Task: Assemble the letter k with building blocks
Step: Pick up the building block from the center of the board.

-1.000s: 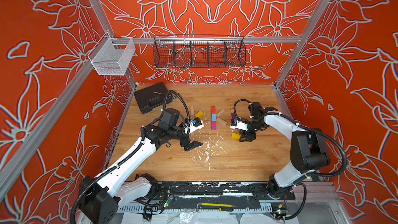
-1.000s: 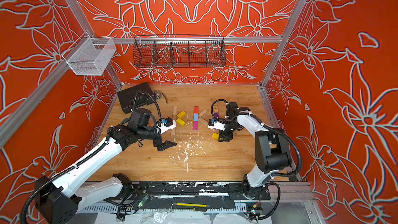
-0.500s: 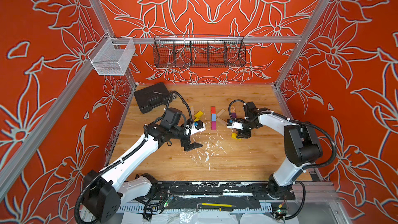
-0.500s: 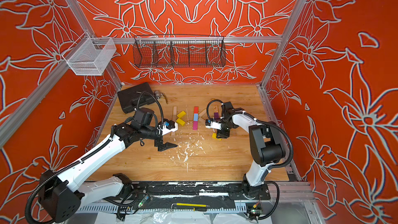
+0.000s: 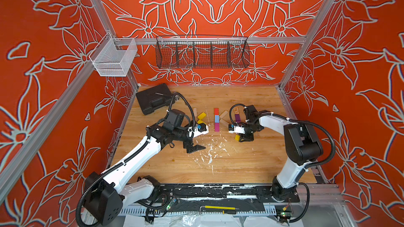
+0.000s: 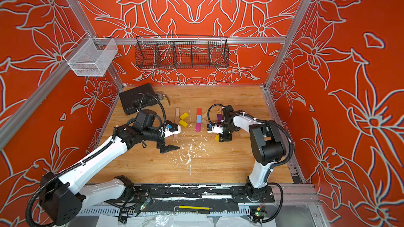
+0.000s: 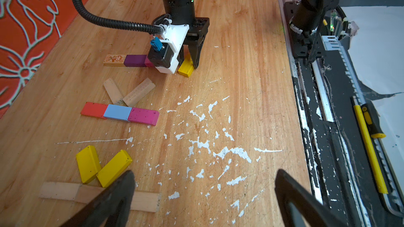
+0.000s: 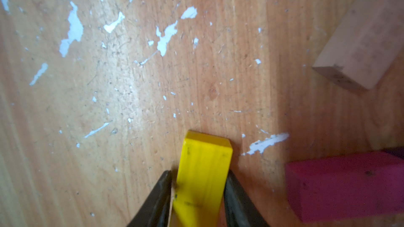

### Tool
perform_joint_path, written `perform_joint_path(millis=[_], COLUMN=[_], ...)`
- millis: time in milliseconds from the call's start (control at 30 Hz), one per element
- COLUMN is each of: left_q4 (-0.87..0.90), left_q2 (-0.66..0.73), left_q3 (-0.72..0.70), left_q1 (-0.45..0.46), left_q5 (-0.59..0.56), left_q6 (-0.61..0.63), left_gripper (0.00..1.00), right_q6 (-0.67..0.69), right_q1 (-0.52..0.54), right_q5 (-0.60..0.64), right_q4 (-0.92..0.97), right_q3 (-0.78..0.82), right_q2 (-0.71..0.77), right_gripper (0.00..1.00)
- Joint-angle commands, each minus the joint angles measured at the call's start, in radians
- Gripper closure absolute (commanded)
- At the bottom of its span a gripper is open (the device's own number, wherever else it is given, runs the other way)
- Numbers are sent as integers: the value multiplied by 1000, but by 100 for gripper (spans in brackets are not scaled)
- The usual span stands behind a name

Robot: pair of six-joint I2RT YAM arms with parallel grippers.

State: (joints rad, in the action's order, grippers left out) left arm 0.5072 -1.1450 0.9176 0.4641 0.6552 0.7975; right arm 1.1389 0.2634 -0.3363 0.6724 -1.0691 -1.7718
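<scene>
Lifting straight up, without twist, is judged the sound course: in both top views the right hand [image 5: 243, 137] stands low over a yellow block [image 5: 237, 136] on the surface [image 5: 240, 162], right of the red-blue-magenta stem [image 5: 216, 120], and the left hand [image 5: 200, 138] hangs wide open, empty. From the left wrist, the block's end juts out between the right hand's jaws. From the right wrist, both jaws press its long sides; it appears unlifted.
</scene>
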Motion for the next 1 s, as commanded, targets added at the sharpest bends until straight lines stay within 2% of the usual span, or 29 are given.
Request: perform_joint_path(millis=[0,233,500,700,833,967], left_q4=[17,14,11,7,5,1], left_q2=[-5,1,-5,-6,-4,-10], left_q3=[-2,-6,-3,-4,-3,-8], left_q1=[-1,-2,-1,-2,-2,-3], left_q5=[9,8,22,26,29,26], left_q6=[30,37,39,40,41,47], left_gripper=[3,3,3,3,3,3], right_q6=[50,170,244,364,497,567], right_q1=[11,11,-17,-107,-160,-172], right_q5=[22,63,106,189,211,259], right_q4=[47,123,110,165,146,71], right_q3=[-13,-34,-62,-208,-289,-347], right_q2=[-11,33,156,76,5,-84], right_gripper=[64,73,73,73,73,73])
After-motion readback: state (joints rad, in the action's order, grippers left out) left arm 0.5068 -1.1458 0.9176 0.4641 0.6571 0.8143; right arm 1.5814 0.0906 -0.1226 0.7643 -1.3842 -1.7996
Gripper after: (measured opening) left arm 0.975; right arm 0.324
